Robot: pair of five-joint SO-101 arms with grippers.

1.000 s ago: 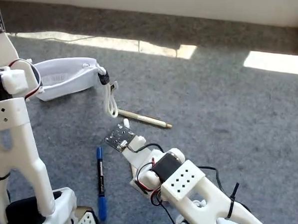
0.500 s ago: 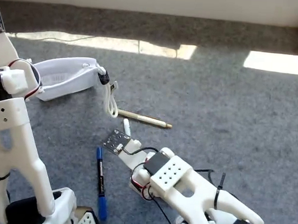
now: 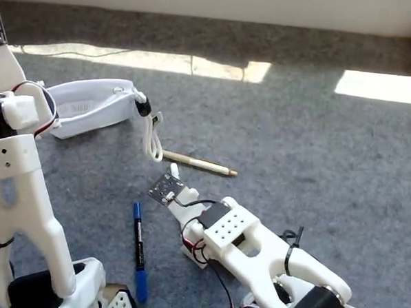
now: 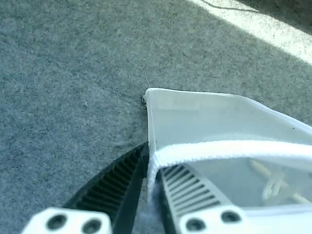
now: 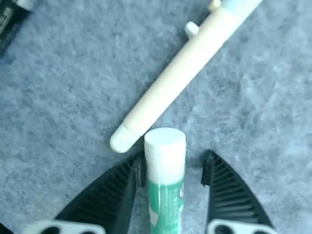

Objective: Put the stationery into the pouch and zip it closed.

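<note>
Between the right gripper's [image 5: 173, 163] fingers [image 5: 119, 187] there's a glue stick [image 5: 165, 146]. Its white cap pokes out past the tips and the green label sits further back toward the wrist. The fingers are open around it, with one of them flush against its side. Just beyond the fingertips, almost touching the cap, is the blunt end of a cream pen [image 5: 180, 78], which slants away from the gripper across the grey carpet [image 5: 63, 97]. High cam agrees: right gripper [image 3: 174, 180] is low over the carpet with the cream pen [image 3: 198, 164] just ahead of it. A blue pen [image 3: 138, 250] lies off to one side of the fingers and further back, alongside the arm, touching nothing.

Left gripper [image 4: 151, 158] is pinched tight on the pouch [image 4: 219, 122]. The black finger [image 4: 112, 180] is on the outside and the other one is inside, with the white zip rim caught between them. The pouch is white mesh with its mouth open, and it stretches away from those fingers along the carpet. At its far end a white cord [image 3: 151, 141] loops down and ends just beside the cream pen's tip. That puts the cord well away from the left fingers and fairly near the right ones. Both pens are outside the pouch.
</note>
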